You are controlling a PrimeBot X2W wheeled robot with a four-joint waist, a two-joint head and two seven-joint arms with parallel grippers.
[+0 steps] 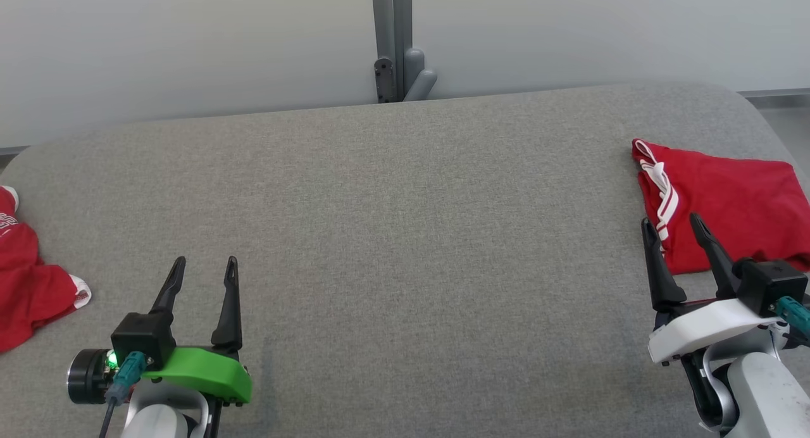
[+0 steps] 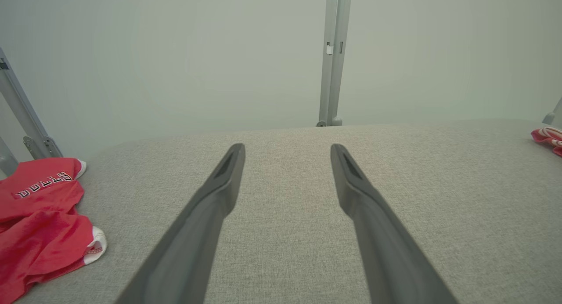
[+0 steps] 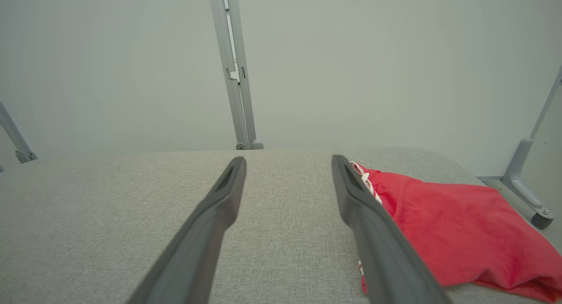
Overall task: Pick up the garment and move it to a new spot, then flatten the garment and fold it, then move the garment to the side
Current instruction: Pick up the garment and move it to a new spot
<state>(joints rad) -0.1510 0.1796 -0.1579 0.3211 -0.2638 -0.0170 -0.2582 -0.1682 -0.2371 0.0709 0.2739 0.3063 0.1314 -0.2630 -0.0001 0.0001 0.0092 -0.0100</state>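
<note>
Here's the left end effector (image 1: 205, 262) and right end effector (image 1: 671, 221), both wide, empty; the crumpled red shirt (image 1: 28, 286) looks soft, floppy, so pinch a raised fold.

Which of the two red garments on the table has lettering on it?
The crumpled garment at the robot's left, with white letters across it. The folded garment on the right has striped trim, no letters.

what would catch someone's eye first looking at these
Two splashes of red on the grey table: a crumpled red garment at its left edge and a folded red garment with white trim at its right. The left gripper and right gripper stand open and empty at the near edge.
</note>
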